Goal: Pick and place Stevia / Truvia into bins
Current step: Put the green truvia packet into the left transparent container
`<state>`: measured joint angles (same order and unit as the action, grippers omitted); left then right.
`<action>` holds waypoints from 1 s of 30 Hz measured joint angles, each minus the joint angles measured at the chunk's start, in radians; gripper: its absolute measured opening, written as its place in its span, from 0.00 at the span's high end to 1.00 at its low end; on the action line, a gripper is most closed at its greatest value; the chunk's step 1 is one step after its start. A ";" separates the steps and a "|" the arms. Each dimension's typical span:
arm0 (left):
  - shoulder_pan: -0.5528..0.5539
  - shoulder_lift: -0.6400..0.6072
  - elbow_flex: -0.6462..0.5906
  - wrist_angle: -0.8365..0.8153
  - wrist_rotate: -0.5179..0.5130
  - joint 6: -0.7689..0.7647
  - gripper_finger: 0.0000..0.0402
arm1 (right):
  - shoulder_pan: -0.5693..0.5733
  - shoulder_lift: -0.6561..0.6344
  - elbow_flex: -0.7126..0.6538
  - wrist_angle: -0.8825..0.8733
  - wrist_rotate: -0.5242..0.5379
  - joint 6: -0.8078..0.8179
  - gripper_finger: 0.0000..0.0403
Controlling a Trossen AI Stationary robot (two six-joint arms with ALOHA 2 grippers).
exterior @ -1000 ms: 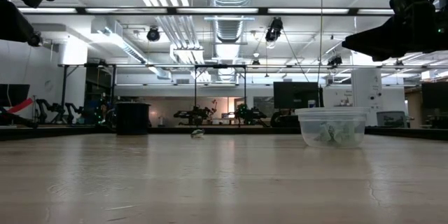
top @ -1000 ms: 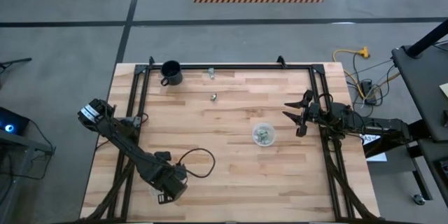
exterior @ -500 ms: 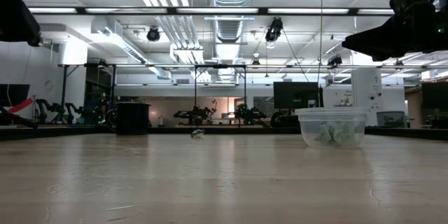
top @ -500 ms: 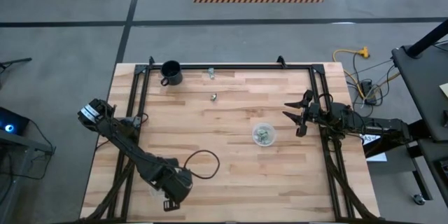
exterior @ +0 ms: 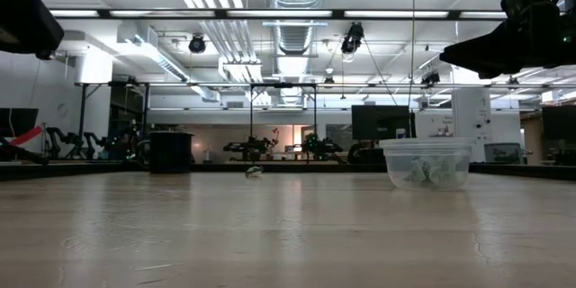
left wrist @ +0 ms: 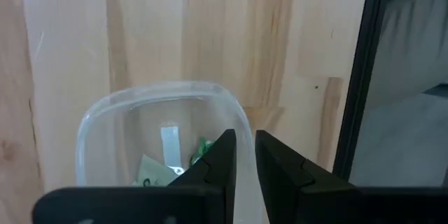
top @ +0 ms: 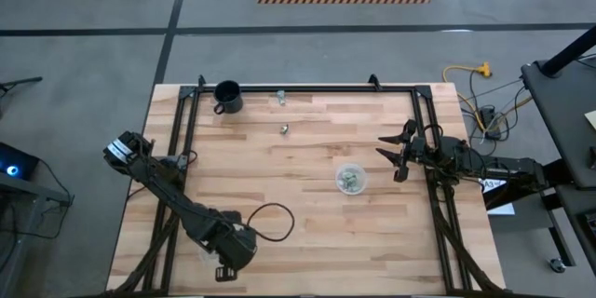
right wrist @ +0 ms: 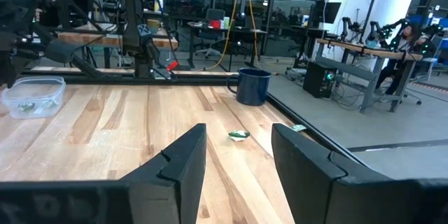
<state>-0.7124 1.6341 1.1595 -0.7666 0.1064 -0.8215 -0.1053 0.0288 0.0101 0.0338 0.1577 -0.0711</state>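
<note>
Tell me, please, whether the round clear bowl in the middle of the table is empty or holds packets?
Not empty. The round bowl holds several green-and-white packets, visible through its clear wall in the low view.

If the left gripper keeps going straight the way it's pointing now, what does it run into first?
Most likely the rounded-rectangular tub. The left gripper points down at it, with its fingers nearly shut above the tub's edge, and packets lie inside. Under the tub is the table. How far the fingertips are above it is unclear.
</note>
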 joint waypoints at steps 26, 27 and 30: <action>0.007 0.002 -0.003 0.051 -0.139 -0.063 0.62 | 0.000 0.000 0.000 0.000 0.000 0.000 0.62; 0.006 0.002 -0.002 0.049 -0.138 -0.063 0.59 | 0.000 0.000 0.000 0.000 0.000 0.000 0.62; 0.006 0.002 -0.002 0.050 -0.138 -0.063 0.55 | 0.000 0.000 0.000 0.000 0.000 0.000 0.62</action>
<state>-0.7063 1.6356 1.1571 -0.7169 -0.0319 -0.8841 -0.1054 0.0288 0.0101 0.0338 0.1577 -0.0712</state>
